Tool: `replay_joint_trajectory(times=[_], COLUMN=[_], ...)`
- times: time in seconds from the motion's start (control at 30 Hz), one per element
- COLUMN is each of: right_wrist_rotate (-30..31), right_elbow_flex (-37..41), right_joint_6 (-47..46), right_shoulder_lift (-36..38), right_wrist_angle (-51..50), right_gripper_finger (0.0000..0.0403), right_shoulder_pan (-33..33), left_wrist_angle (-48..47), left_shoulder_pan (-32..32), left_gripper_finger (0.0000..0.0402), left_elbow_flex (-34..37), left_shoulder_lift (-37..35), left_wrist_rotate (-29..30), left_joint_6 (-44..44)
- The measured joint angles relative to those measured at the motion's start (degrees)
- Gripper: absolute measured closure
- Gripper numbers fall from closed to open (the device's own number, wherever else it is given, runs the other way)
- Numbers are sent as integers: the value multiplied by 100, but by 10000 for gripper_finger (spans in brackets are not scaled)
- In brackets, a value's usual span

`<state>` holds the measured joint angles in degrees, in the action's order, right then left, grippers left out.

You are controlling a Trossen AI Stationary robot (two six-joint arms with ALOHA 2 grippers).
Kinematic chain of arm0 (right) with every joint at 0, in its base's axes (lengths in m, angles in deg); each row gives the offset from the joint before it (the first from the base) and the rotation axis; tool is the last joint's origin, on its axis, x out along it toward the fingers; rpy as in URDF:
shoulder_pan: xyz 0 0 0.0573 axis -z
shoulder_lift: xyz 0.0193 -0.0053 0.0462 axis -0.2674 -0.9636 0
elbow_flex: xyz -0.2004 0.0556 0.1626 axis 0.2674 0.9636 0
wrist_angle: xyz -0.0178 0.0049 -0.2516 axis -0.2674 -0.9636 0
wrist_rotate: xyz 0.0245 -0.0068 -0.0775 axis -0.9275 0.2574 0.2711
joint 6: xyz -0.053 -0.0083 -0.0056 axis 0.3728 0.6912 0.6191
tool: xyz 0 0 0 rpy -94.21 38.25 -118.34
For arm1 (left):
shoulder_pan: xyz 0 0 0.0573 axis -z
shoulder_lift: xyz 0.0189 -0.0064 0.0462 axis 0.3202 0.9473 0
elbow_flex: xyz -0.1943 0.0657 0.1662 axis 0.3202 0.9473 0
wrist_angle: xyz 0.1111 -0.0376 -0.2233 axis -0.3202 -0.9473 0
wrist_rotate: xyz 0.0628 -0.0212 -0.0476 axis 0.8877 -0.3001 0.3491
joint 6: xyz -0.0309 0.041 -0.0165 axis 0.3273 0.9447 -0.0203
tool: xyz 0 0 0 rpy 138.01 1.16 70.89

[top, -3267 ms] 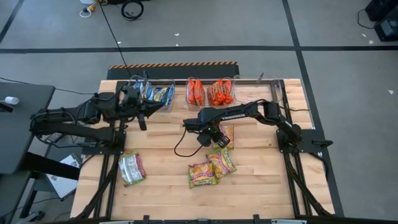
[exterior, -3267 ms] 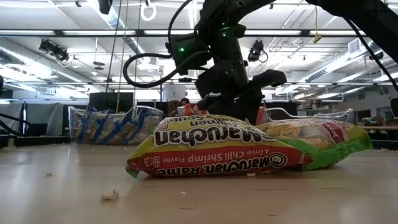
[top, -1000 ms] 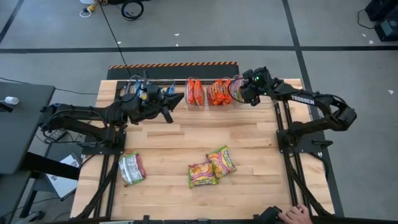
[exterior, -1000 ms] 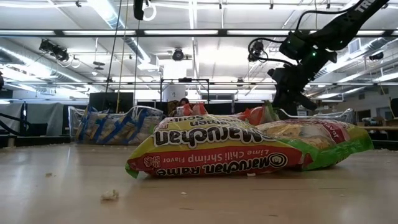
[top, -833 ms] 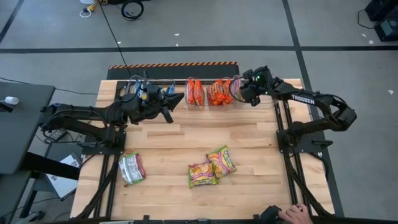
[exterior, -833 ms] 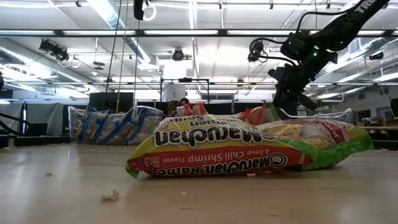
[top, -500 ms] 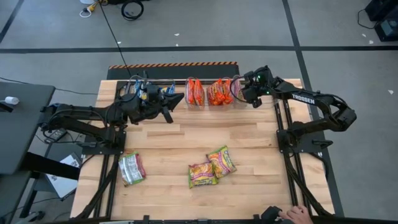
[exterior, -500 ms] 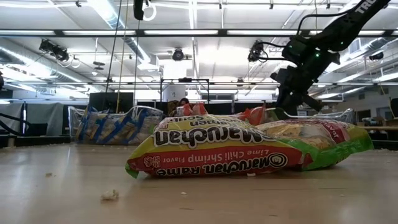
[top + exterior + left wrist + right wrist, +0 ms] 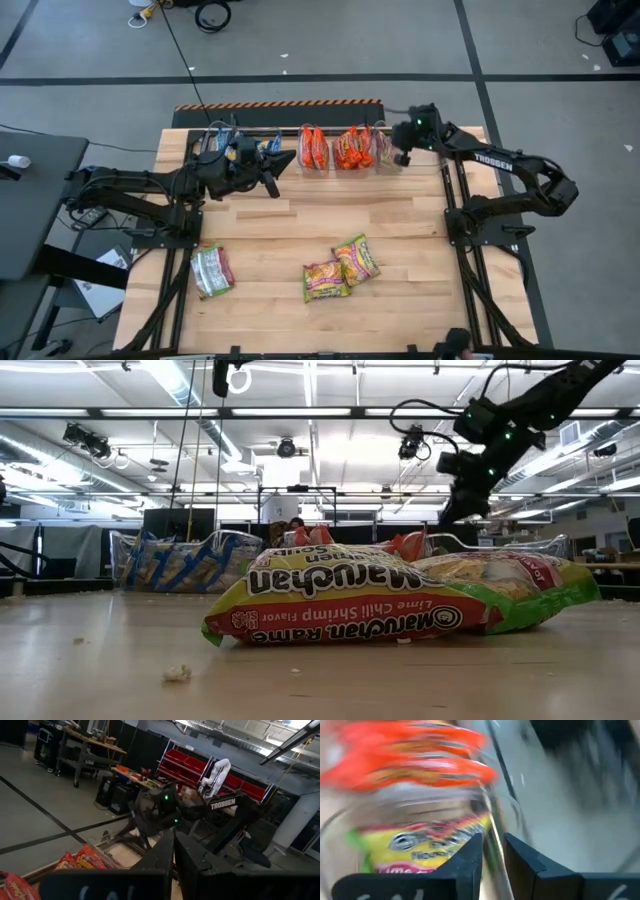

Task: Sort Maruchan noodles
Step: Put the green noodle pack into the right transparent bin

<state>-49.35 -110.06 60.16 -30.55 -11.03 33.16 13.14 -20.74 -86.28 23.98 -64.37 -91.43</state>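
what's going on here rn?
Two arms are sorting ramen packets into clear bins along the table's far edge. The right gripper hangs over the rightmost bin, where a yellow-green packet lies. The left gripper waits near the blue packets. Orange packets fill the middle bins. Two yellow-green packets remain loose on the table.

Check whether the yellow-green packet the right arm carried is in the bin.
In: the yellow-green crinkly packet lies behind the clear bin wall, below the empty right end effector.
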Motion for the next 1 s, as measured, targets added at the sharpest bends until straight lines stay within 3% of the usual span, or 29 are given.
replay_joint_trajectory(times=[0.13, 0.23, 0.3, 0.53, 0.73, 1.0], right_wrist_rotate=[393, 86, -249, -640, -524, -530], right_elbow_flex=[-729, -1399, -1698, -2268, -2315, -2322], right_joint_6=[-2700, -4931, -5752, -7074, -7654, -8147], right_shoulder_lift=[-151, -571, -932, -2037, -2136, -2419], right_wrist_angle=[-1069, -2083, -2458, -2837, -3046, -3107], right_gripper_finger=[313, 309, 303, 270, 258, 258], right_shoulder_pan=[17, 83, 115, 111, 89, 0], left_wrist_angle=[-3, -26, -31, -188, -749, -1012], left_shoulder_pan=[-48, -201, -356, -886, -975, -975], left_gripper_finger=[381, 381, 381, 381, 381, 381], left_elbow_flex=[0, 0, 0, -4, -4, -4], left_shoulder_lift=[0, 0, 0, -107, -382, -592], left_wrist_rotate=[-2, -40, -258, -1571, -2512, -2885], left_joint_6=[-200, -467, -528, -596, -82, 435])
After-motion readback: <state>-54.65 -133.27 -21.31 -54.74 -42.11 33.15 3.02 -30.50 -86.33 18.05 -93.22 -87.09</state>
